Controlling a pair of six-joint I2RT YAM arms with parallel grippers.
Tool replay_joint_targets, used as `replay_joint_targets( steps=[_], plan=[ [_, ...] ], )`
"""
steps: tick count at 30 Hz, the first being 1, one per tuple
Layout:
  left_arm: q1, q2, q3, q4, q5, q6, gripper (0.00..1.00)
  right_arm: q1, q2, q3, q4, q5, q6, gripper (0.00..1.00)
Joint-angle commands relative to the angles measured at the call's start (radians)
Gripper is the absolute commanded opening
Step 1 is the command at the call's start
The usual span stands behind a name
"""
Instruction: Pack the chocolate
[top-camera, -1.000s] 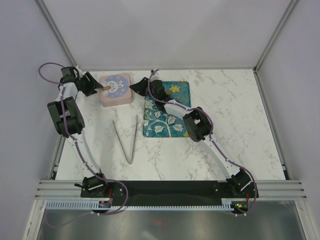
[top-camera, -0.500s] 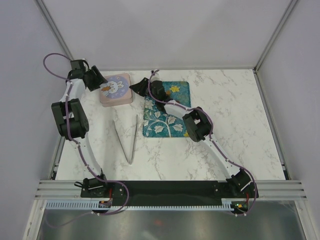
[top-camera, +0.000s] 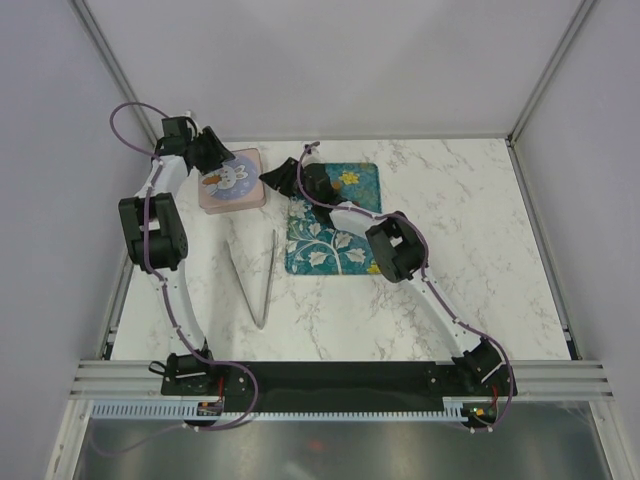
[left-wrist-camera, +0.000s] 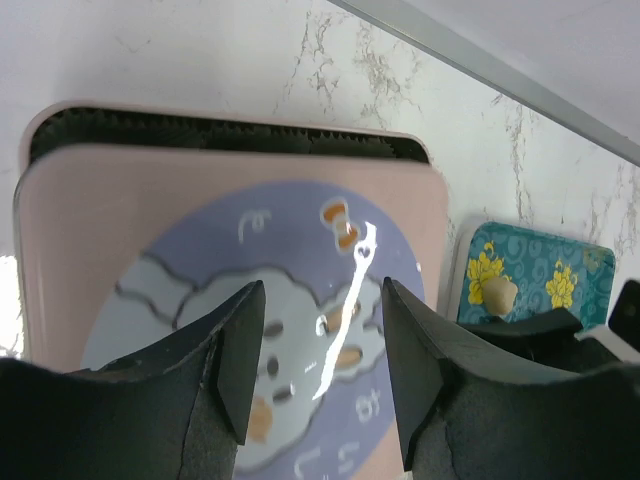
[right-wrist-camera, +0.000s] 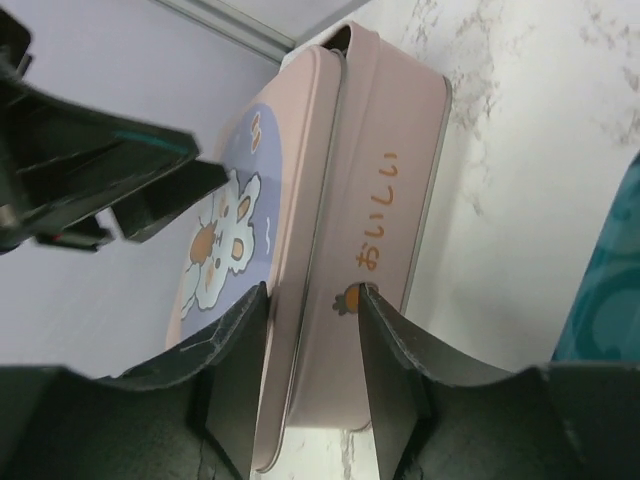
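A pink tin (top-camera: 235, 185) with a bunny lid (left-wrist-camera: 150, 230) stands at the back left of the table. The lid sits ajar, and dark ridged liners (left-wrist-camera: 220, 135) show in the gap at its far edge. My left gripper (top-camera: 213, 160) is open just above the lid (left-wrist-camera: 320, 300). My right gripper (top-camera: 268, 178) is open at the tin's right side, with the lid rim and side wall (right-wrist-camera: 385, 200) between its fingers (right-wrist-camera: 312, 295). One small tan chocolate (left-wrist-camera: 497, 293) lies on the teal mat (left-wrist-camera: 545, 270). Other chocolates are hidden.
The teal patterned mat (top-camera: 340, 235) with flat yellow flower prints lies right of the tin, partly under the right arm. Long thin metal tongs (top-camera: 262, 280) lie on the marble in front of the tin. The cell walls stand close behind and to the left of the tin.
My left gripper has swung from the tin's left edge up and right to above the lid's far left. The right gripper and the tin have stayed put.
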Motion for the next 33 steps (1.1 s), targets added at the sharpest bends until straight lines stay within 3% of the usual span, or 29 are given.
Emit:
replay_joint_targets(
  steps=[1, 6, 9, 29, 32, 33],
  plan=[
    [0.006, 0.123, 0.118, 0.078, 0.081, -0.061, 0.58, 0.006, -0.103, -0.138, -0.021, -0.016, -0.062, 0.50],
    [0.012, 0.245, 0.243, 0.096, 0.070, -0.113, 0.58, -0.011, -0.252, -0.337, 0.054, -0.053, -0.085, 0.58],
    [0.014, 0.284, 0.287, 0.104, 0.067, -0.121, 0.58, -0.009, -0.295, -0.354, 0.032, -0.054, -0.131, 0.57],
    [0.015, 0.286, 0.222, 0.170, 0.145, -0.067, 0.60, 0.004, -0.002, 0.087, -0.145, -0.002, -0.182, 0.56],
    [0.015, 0.289, 0.176, 0.219, 0.179, -0.105, 0.60, 0.011, 0.076, 0.184, -0.227, 0.018, -0.174, 0.51],
    [0.014, 0.288, 0.174, 0.222, 0.185, -0.110, 0.60, 0.011, 0.098, 0.192, -0.269, 0.034, -0.156, 0.43]
  ],
)
